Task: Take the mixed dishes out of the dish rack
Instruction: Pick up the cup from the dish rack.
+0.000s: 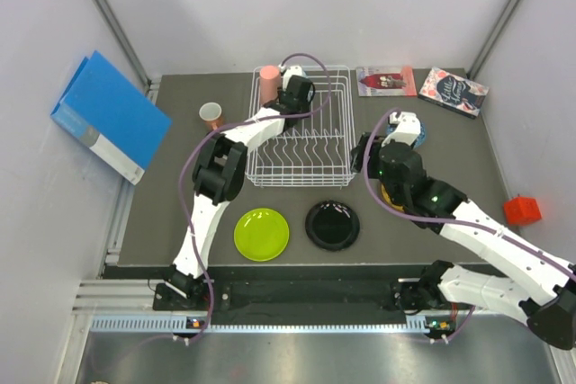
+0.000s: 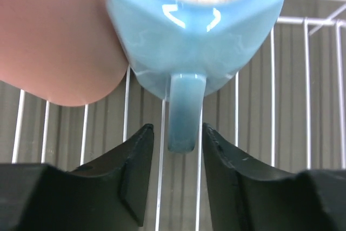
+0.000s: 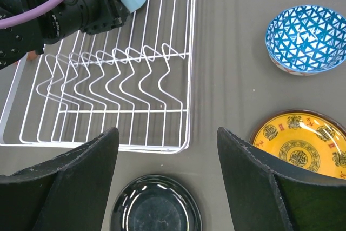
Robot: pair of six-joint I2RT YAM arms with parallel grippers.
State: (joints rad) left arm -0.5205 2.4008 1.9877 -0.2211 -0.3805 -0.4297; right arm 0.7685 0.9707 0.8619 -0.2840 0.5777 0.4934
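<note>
From above, the lime-green plate (image 1: 262,233), the black plate (image 1: 332,224) and the salmon cup (image 1: 211,115) lie outside the dish rack (image 1: 301,146). In the left wrist view, the left gripper (image 2: 177,131) is spread around the handle of the light blue mug (image 2: 194,31), which sits beside the pink cup (image 2: 54,41); both are not yet unloaded from the rack. In the right wrist view, the right gripper (image 3: 166,136) is spread and empty.

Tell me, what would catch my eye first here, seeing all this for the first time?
Probably the left hand inside the white wire dish rack, poised open on either side of the handle of a light blue mug, with a pink cup right beside it. Then the colours: a blue binder leaning at the far left, and a lime-green plate beside a black plate on the table in front of the rack.
</note>
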